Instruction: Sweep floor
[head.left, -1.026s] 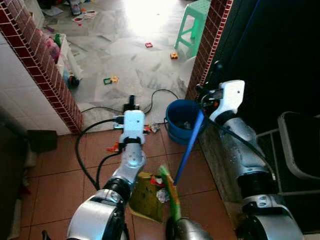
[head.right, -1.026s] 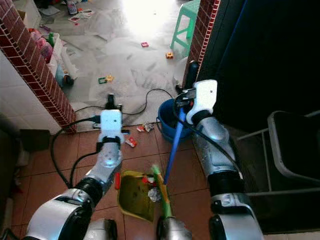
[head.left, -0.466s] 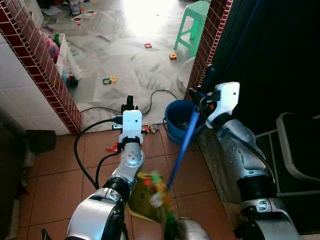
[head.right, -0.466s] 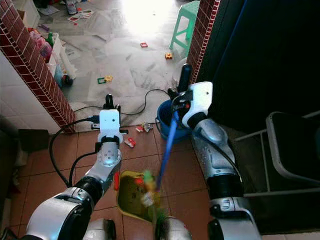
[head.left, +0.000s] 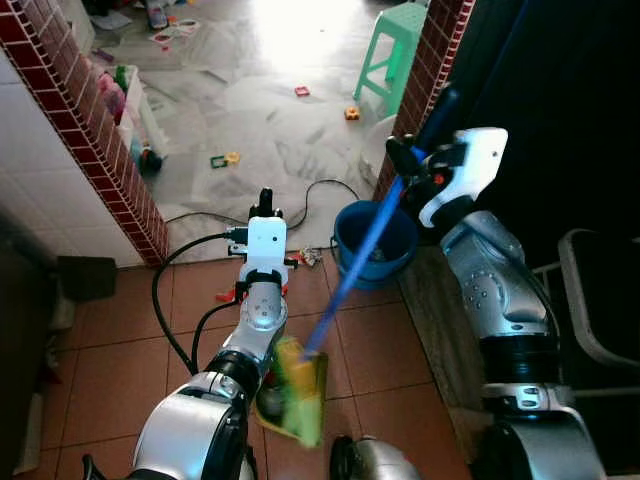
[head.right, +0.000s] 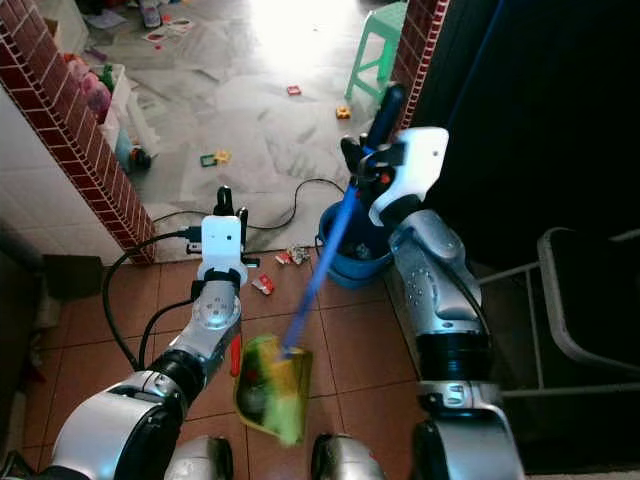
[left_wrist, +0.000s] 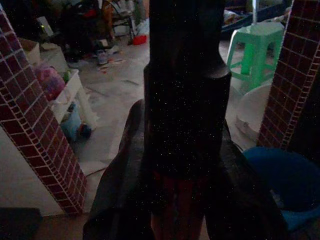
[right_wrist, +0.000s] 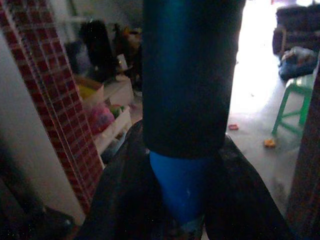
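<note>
Two end effectors are each clenched on a handle. The right end effector (head.left: 420, 150), held high beside the brick pillar (head.left: 425, 70), grips the smooth blue broom handle (head.left: 355, 265); the right wrist view shows that glossy blue shaft (right_wrist: 182, 185) pinched between the black fingers (right_wrist: 120, 200). The handle slants down across the round blue plastic bucket (head.left: 385, 250) to a blurred green brush head (head.left: 300, 400) low on the floor. The left end effector (head.left: 262, 205) reaches forward at mid height, and the left wrist view shows a dark red handle (left_wrist: 177, 205) clamped between its fingers (left_wrist: 122, 190). That handle belongs to the yellow dustpan (head.right: 255, 385), which sits tilted on the terracotta tile floor (head.left: 110, 350) right at the brush head.

Small scraps of litter (head.right: 290, 256) lie on the tiles near the bucket, and a black cable (head.left: 170, 320) loops across the floor beyond them. Beyond the tiles the floor turns to pale, streaky marble (head.left: 260, 130) with scattered toys (head.left: 222, 160). A green plastic stool (head.left: 395, 50) stands near the pillar, and another red brick wall edge (head.left: 90, 140) runs diagonally along the left. A grey metal-framed chair (head.left: 595, 300) stands at the right.
</note>
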